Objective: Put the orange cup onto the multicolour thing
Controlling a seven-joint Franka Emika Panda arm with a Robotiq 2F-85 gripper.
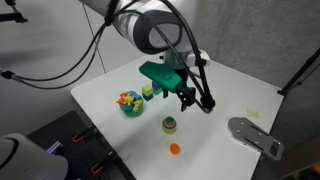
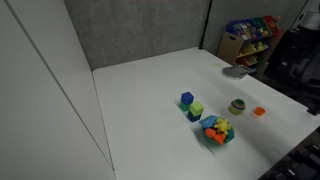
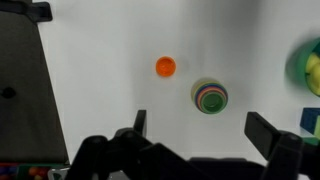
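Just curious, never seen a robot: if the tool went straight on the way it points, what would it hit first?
Probably the banded piece, which the wrist view shows just ahead of the open tool; otherwise the bare table beside it. Depth is unclear.

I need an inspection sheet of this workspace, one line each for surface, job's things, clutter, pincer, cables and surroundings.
Surface: white tabletop, no spill seen.
Job's things: tiny bright-orange round cup stands on the table, apart from the squat round piece with green, yellow and dark bands; not stacked yet.
Clutter: green bowl of colourful pieces; blue block beside green block; grey flat object near the table edge.
Pincer: pincer open, empty, above the table.
Cables: black cables hang from the arm.
Surroundings: grey wall; shelf with colourful packages.
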